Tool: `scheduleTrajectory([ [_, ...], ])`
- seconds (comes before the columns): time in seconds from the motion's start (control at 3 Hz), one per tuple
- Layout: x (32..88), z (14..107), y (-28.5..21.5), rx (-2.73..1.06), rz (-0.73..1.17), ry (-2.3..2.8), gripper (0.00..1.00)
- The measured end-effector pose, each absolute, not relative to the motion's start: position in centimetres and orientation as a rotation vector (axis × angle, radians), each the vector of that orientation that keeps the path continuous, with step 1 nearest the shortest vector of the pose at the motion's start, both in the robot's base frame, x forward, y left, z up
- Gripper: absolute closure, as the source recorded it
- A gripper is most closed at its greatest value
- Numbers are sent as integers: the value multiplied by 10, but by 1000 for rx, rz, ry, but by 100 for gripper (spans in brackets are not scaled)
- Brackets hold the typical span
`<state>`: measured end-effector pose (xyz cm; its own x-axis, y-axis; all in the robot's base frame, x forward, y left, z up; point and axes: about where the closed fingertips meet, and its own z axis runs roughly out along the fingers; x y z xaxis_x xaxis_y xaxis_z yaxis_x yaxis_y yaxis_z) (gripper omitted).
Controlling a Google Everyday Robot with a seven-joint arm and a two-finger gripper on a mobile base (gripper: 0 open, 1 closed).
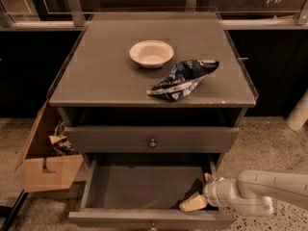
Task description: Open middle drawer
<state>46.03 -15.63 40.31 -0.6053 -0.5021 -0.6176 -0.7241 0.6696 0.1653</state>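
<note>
The middle drawer point(152, 139) is a grey flat front with a small round knob point(152, 142) at its centre, and it stands closed under the cabinet's dark top slot. Below it the bottom drawer point(96, 186) is pulled out toward me and looks empty inside. My gripper point(200, 191), on a white arm point(260, 191) coming in from the right, is down in the right front corner of the open bottom drawer. It is well below and to the right of the middle drawer's knob. Its tan fingertips point(192, 203) stand apart and hold nothing.
On the cabinet top point(96, 76) sit a white bowl point(151, 53) and a blue-and-white chip bag point(183, 78). An open cardboard box point(48, 162) with litter stands on the floor at the left. A white post point(298, 112) is at the right edge.
</note>
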Motion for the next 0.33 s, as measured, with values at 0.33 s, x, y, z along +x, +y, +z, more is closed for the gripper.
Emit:
scheduleTrajectory([
  [0.33,460,403,-156,-946,550,2349,0],
])
